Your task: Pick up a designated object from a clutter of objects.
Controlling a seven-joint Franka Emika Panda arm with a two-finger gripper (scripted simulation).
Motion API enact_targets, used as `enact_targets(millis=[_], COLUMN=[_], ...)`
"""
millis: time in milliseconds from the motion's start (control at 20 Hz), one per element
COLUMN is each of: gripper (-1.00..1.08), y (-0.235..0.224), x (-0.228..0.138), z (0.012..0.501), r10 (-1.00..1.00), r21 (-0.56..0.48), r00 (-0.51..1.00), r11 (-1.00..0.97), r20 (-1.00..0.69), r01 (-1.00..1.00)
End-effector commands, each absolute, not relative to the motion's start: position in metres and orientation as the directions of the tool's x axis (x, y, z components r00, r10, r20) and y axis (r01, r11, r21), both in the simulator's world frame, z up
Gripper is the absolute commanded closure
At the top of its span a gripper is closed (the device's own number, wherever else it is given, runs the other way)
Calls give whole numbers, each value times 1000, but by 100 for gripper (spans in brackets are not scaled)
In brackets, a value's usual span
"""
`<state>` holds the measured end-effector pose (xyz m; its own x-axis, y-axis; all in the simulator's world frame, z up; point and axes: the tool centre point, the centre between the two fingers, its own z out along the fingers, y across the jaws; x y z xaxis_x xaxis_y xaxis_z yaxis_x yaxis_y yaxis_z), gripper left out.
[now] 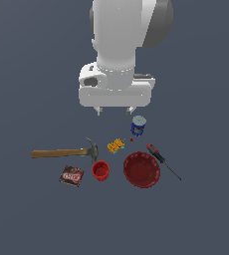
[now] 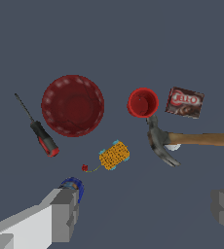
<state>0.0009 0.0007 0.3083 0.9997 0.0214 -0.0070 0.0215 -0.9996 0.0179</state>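
From the exterior view, the clutter is seen spread below the gripper [image 1: 115, 110]: hammer [image 1: 61, 153], brown packet [image 1: 71, 176], red cup [image 1: 100, 170], yellow-orange item [image 1: 116, 146], red bowl [image 1: 142, 170], screwdriver [image 1: 160, 158]. The blue can [image 1: 138, 125] is stood upright just beside the gripper's finger on the exterior view's right, nothing crowding it. On the wrist view, fingers [image 2: 60, 214] are held wide apart, gripping nothing, and the can is partly hidden behind one finger, not between them.

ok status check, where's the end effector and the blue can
End effector open, above the clutter, holding nothing. Blue can upright, free, beside one finger in the wrist view. Nearest neighbours: yellow-orange item, red bowl.
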Motion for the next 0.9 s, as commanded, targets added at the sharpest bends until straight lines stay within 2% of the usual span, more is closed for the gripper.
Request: enact_targets(millis=[0,850], gripper=[-92,-92], y=[1,-6], x=[1,4], z=[308,314], r10=[21,15], r21=[18,27], r00=[1000,1000], r11=[-1000,-1000], r20=[-7,18], r01=[22,14])
